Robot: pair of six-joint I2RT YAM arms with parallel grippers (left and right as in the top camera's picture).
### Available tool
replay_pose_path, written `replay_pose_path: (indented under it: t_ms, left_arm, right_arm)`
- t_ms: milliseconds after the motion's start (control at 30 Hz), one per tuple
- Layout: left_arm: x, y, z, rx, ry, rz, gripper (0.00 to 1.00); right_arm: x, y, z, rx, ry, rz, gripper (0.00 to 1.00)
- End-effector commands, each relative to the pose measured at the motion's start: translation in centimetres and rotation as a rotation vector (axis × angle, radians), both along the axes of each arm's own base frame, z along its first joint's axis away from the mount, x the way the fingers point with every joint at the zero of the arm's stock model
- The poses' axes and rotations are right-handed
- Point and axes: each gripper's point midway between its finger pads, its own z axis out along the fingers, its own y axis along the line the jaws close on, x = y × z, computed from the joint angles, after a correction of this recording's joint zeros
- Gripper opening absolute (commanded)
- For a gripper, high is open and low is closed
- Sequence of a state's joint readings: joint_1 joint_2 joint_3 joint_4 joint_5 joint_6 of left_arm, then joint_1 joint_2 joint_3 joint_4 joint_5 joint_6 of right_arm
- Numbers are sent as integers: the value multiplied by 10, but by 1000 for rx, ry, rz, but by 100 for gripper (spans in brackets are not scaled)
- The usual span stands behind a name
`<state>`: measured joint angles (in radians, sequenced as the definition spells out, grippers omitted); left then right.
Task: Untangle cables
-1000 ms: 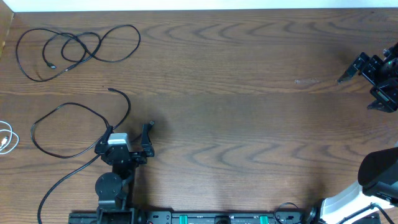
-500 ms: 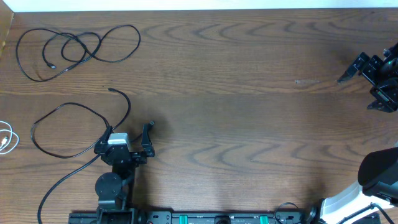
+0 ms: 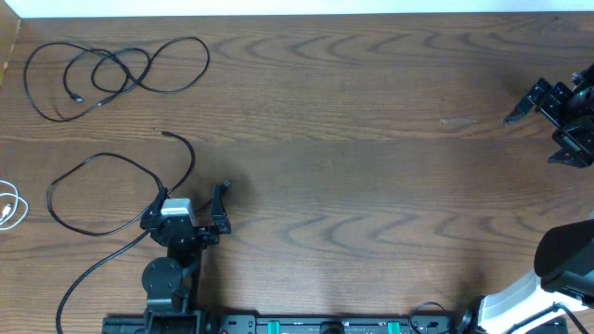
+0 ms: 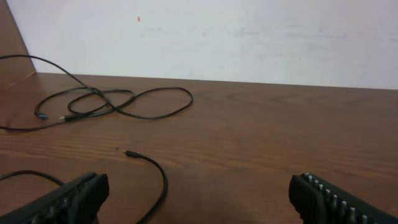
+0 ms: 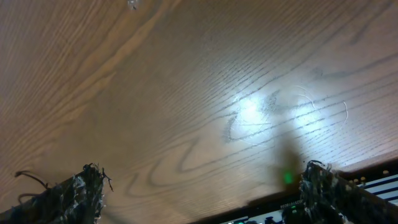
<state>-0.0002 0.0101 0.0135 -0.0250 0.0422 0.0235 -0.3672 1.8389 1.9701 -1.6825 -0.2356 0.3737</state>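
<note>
One black cable (image 3: 116,70) lies in loose overlapping loops at the far left corner; it also shows in the left wrist view (image 4: 112,102). A second black cable (image 3: 102,190) forms a wide loop at the left, with its plug end (image 3: 165,134) free on the wood. Its end stretch (image 4: 155,174) curves between my left gripper's fingers, close to the left one and not clamped. The white cable (image 3: 9,206) peeks in at the left edge. My left gripper (image 3: 192,193) (image 4: 199,199) is open. Far right, my right gripper (image 3: 531,139) (image 5: 199,196) is open over bare wood.
The wooden table (image 3: 353,186) ends at a white wall along the far side. A black rail with arm bases (image 3: 306,325) runs along the near edge. The right arm's body (image 3: 566,260) stands at the near right corner.
</note>
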Motion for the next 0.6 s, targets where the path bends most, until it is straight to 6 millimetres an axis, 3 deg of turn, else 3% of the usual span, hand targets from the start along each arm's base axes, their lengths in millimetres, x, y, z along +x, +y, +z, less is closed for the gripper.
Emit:
replay_pose_path:
  t_ms: [0,300,567]
  left_arm:
    - [-2,8,-15,15,53,42,98]
    - [-2,8,-15,15,53,42,98]
    - [-2,8,-15,15,53,42,98]
  right_arm:
    - [1,0,4,-4,-18,11,99]
    - [2,2,4,-5,-18,20,99]
    - [1,-9,1,-113,6,42,99]
